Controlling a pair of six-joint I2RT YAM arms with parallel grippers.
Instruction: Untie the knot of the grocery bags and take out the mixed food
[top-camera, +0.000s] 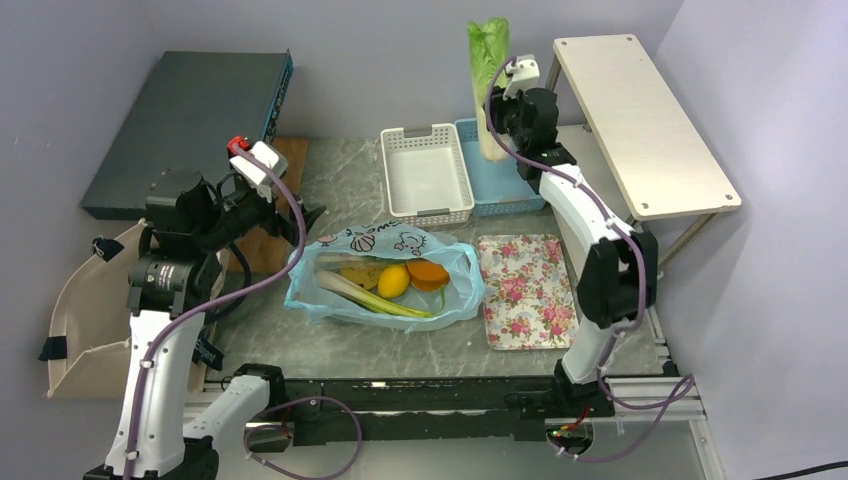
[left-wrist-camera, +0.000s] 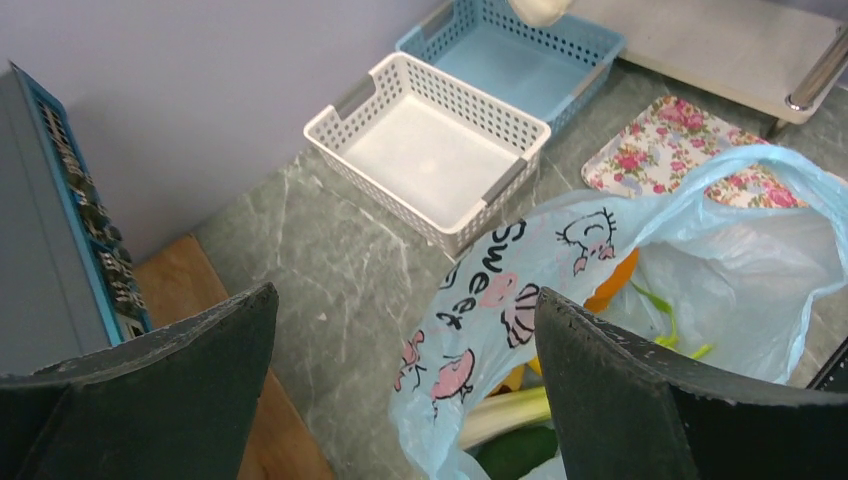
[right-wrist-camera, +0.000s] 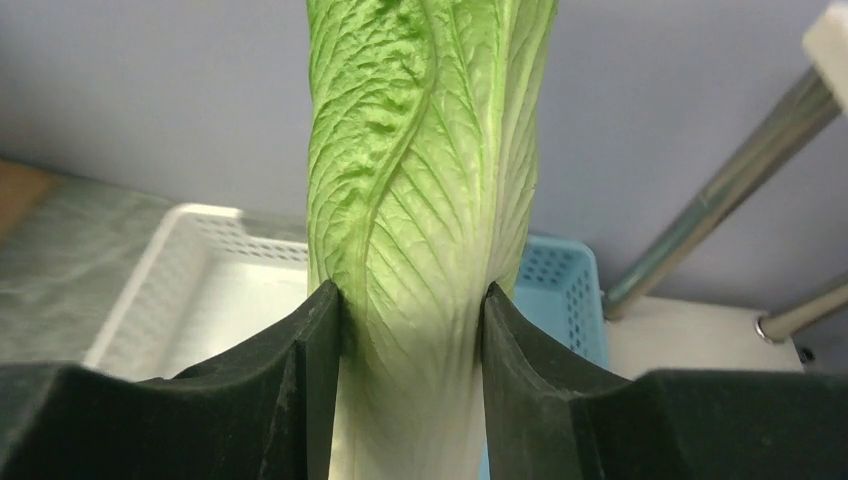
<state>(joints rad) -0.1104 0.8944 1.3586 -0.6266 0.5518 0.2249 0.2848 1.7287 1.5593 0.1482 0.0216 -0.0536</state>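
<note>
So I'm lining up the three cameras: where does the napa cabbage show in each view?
Top external: napa cabbage upright at top centre, in the right gripper.
Left wrist: only its pale base, top edge, above the blue basket.
Right wrist: centre, clamped between the fingers.
Shared landmark: the white basket, in all three.

Fixtures on the marble worktop (top-camera: 340, 190).
White basket (top-camera: 428, 178) and blue basket (top-camera: 500, 190) side by side, upper centre; floral tray (top-camera: 525, 290) lower right; wooden shelf (top-camera: 640, 120) upper right.
</note>
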